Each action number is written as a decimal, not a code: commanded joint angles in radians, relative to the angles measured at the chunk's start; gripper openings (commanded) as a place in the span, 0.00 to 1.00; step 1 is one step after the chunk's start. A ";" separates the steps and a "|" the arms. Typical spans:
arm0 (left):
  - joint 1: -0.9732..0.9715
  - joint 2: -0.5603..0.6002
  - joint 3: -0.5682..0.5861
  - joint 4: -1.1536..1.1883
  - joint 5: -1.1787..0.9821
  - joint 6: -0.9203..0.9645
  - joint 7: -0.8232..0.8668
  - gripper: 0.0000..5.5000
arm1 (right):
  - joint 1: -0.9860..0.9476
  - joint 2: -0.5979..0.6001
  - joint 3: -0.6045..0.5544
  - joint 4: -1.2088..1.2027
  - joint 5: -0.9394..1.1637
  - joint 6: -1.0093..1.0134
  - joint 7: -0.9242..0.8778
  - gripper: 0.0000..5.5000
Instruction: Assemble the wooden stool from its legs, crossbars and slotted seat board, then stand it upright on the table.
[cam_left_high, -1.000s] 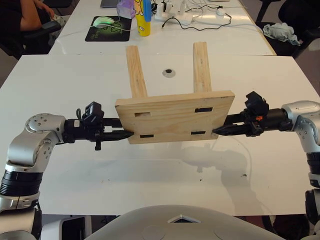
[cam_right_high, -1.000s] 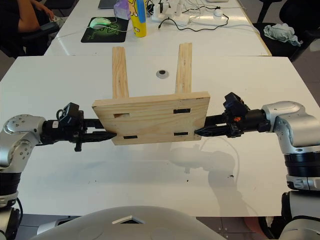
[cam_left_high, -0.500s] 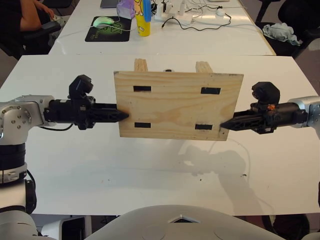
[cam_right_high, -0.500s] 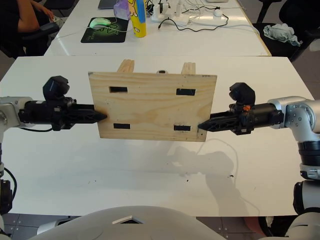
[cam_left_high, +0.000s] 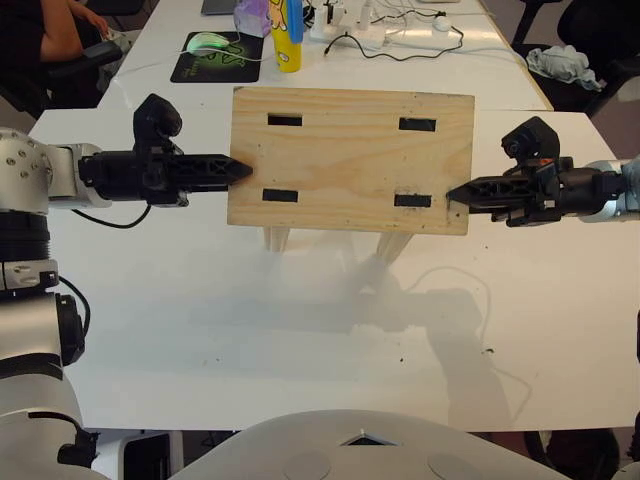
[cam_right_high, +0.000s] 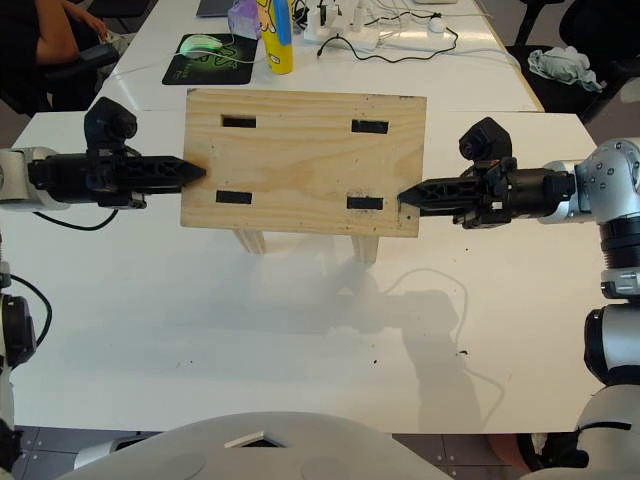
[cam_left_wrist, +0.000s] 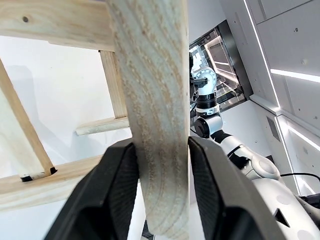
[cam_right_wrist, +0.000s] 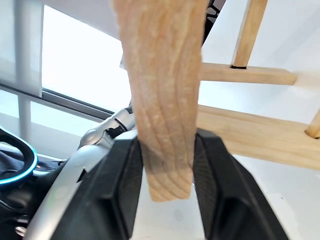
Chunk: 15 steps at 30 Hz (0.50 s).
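Left eye view: the stool is in one piece, with its slotted seat board (cam_left_high: 350, 160) facing up and tilted toward me over the far half of the white table (cam_left_high: 300, 340). Two legs (cam_left_high: 276, 238) point down below the near edge, but I cannot tell if their feet touch the table. The left jaws grip the left short edge of the board, and the right jaws grip the right short edge. Right eye view: it is the same scene, and four dark slots show in the board. Left wrist view: both fingers (cam_left_wrist: 107, 200) press on the two faces of the board edge, and behind it crossbars (cam_left_wrist: 100, 126) sit joined into the legs. Right wrist view: the jaws are closed on the board edge in the same way, and behind them a crossbar is seated in a leg. In my judgement the assembling is done and the stool is still tilted. What is left is to rest all feet on the table and let go.
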 joint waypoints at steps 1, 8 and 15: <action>-0.098 -0.042 -0.109 0.102 0.051 0.019 -0.039 0.27 | -0.130 0.074 0.054 0.141 -0.012 0.019 0.014 0.24; -0.250 -0.112 -0.257 0.483 0.248 -0.157 -0.202 0.48 | -0.276 0.194 0.148 0.527 -0.211 -0.111 0.014 0.24; -0.362 -0.135 -0.145 0.784 0.359 -0.323 -0.262 0.66 | -0.315 0.214 0.069 0.730 -0.243 -0.184 0.014 0.47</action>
